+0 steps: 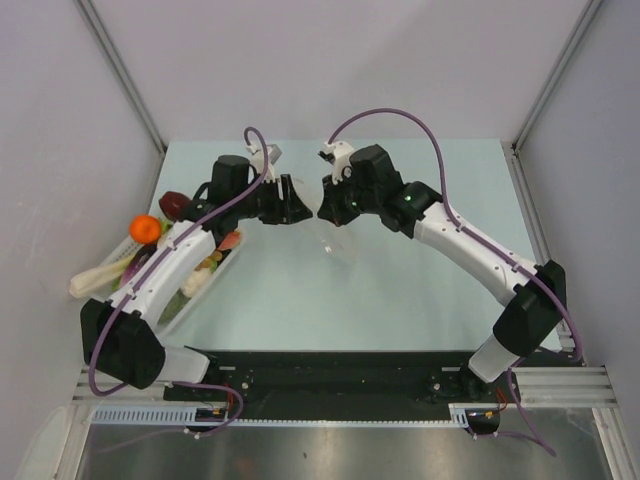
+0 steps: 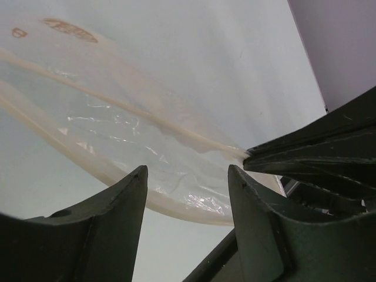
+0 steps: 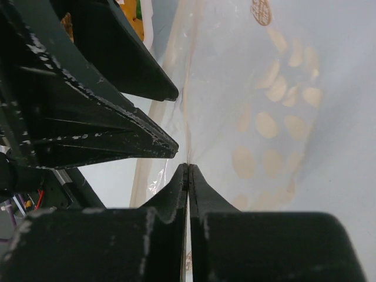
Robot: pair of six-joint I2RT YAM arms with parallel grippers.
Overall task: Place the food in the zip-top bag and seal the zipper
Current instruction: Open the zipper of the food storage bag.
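Food (image 1: 210, 263) sits far left on the table (image 1: 420, 290), in and around the white tray (image 1: 212, 280). None of it is in the bag. An orange ball (image 1: 145, 228) is at the tray's outer edge, a dark purple piece (image 1: 172, 203) at its far end, and a pale long piece (image 1: 95, 280) sticks out at the near-left. The left arm's forearm lies right across the tray from above and hides most of what's in it.

The zip-top bag (image 1: 338, 247) is mid-table, between the two wrists and well apart from the tray. It's clear film with pale tan dots and looks empty. The rest of the table around it is bare mint surface.

Right gripper (image 3: 188, 169): fingers clenched flat together, no gap, pinching the bag's edge. The left wrist view shows those fingertips clamped on the end of the zipper (image 2: 147, 113). The strip runs away from the pinch across the bag.

Left gripper (image 2: 187, 176): fingers clearly apart, nothing clamped. They point at the bag's mouth right beside the right gripper's pinch point, with the two grippers nearly tip to tip. Bag film shows through the gap just past the fingertips. Can't tell whether either pad touches it.
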